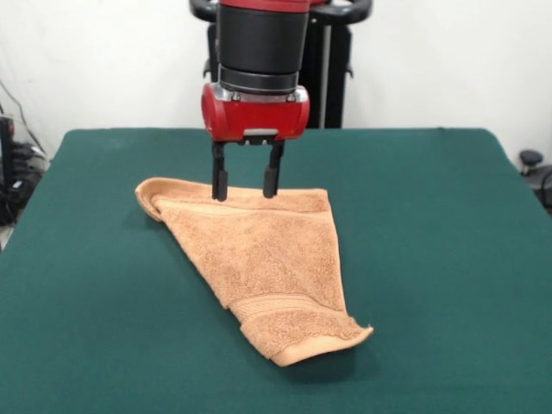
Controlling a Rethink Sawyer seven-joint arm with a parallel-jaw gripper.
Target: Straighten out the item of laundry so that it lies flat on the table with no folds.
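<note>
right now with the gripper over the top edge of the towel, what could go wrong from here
The gripper stands open above the far edge of the towel. Coming down and closing there may pinch stacked layers together, since the towel is folded into a triangle, so a pull would drag it across the table without unfolding. The curled corner at the picture's left could also stay tucked under.

towel (259, 267): looped terry cloth, rough | table (431, 216): matt felt-like cloth | claw (246, 183): glossy red housing
</note>
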